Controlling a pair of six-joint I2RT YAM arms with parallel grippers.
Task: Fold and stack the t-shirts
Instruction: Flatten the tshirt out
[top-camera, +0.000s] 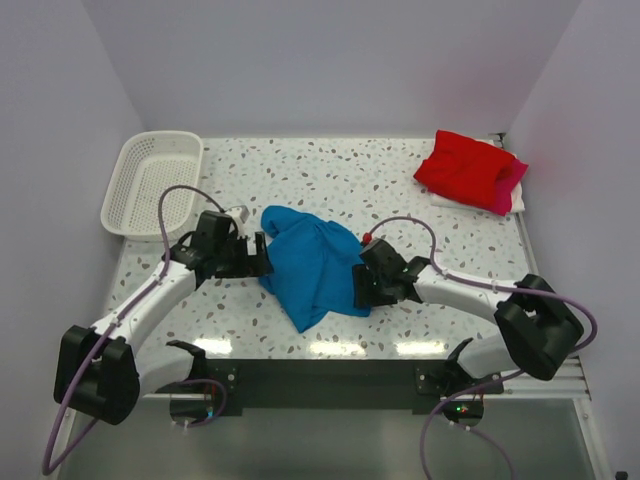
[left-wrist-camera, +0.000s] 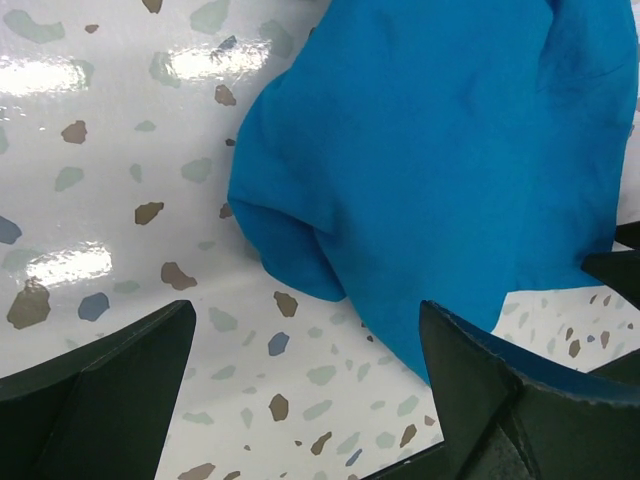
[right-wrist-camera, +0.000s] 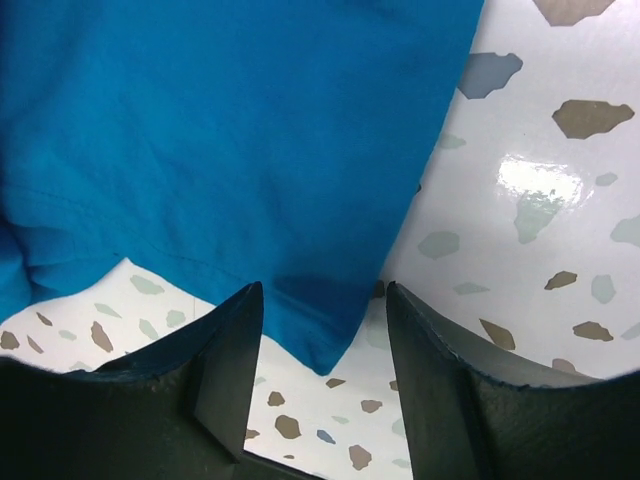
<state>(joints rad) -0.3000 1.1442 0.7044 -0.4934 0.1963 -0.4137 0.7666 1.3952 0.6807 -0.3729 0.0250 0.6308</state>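
Observation:
A bright blue t-shirt lies crumpled on the speckled table between my two arms. My left gripper is open at the shirt's left edge. In the left wrist view the left gripper has bare table between its fingers, and the blue t-shirt reaches its right finger. My right gripper is at the shirt's right edge. In the right wrist view the right gripper straddles a corner of the blue t-shirt, with a gap only on the right side. A folded red t-shirt lies on a magenta-pink one at the back right.
A white mesh basket stands at the back left corner. The folded pile rests on something white by the right wall. Walls close the table at the back and on both sides.

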